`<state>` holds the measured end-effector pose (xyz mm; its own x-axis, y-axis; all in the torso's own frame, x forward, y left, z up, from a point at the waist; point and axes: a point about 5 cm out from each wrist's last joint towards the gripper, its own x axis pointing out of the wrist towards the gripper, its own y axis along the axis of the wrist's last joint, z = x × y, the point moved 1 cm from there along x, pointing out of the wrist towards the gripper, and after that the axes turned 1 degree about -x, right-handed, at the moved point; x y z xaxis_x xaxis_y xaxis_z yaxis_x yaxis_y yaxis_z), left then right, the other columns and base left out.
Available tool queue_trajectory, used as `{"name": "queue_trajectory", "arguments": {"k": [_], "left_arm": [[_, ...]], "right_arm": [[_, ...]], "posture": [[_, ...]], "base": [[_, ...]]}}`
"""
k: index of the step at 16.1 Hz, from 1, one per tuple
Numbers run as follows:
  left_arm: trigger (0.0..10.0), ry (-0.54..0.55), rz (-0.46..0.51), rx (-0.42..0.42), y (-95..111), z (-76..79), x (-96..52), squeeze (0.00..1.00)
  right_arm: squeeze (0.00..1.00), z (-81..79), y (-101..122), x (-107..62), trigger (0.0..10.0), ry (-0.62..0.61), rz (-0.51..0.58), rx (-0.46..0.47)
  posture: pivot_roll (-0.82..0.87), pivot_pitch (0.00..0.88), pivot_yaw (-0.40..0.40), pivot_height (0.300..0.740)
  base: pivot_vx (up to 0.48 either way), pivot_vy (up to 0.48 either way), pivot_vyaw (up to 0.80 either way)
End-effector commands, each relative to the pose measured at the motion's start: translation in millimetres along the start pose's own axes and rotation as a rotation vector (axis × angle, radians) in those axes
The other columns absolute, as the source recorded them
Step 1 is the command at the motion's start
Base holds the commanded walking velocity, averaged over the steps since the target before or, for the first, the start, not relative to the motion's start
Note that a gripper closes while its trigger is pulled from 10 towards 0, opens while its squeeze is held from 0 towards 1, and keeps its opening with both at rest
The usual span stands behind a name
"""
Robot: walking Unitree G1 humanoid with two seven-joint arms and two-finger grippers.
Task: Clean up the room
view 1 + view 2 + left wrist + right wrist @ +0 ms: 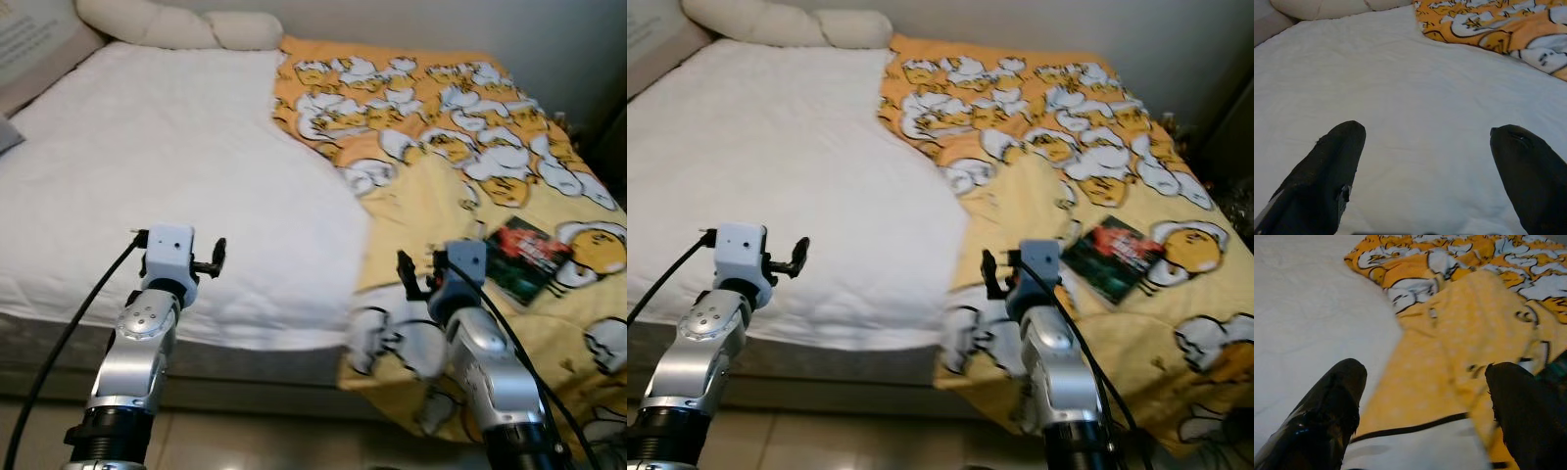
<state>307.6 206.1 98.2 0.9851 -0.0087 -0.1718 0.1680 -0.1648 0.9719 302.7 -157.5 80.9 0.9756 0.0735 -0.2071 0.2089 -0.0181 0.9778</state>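
A yellow blanket (pixel 460 166) printed with white cartoon figures covers the right half of the bed and lies bunched against the bare white sheet (pixel 167 176). A dark book (pixel 527 258) with a red and green cover rests on the blanket near the bed's right edge. My left gripper (pixel 1427 129) hovers open over the white sheet near the bed's front edge, holding nothing. My right gripper (pixel 1425 367) is open and empty above the blanket's front fold, with the book just to its right.
Cream pillows (pixel 176 24) lie along the head of the bed. The mattress side (pixel 245 362) and beige floor (pixel 245 441) show below the front edge. A dark gap (pixel 607 127) runs along the bed's right side by the wall.
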Motion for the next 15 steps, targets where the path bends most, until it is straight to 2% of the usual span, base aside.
{"name": "queue_trajectory", "arguments": {"k": [1,15], "left_arm": [[10.0,-0.009,0.011,0.011,3.9,5.6,3.6,1.00],[10.0,-0.021,0.015,0.036,6.3,6.6,7.4,1.00]], "right_arm": [[0.00,8.6,-5.4,-0.8,10.0,-0.016,-0.031,-0.007],[0.00,3.8,-3.4,3.6,10.0,0.035,-0.027,0.006]], "posture": [[-0.03,0.000,-0.012,0.740],[-0.03,0.000,-0.011,0.740]], "base": [[0.000,-0.431,0.49],[0.000,-0.430,0.80]]}}
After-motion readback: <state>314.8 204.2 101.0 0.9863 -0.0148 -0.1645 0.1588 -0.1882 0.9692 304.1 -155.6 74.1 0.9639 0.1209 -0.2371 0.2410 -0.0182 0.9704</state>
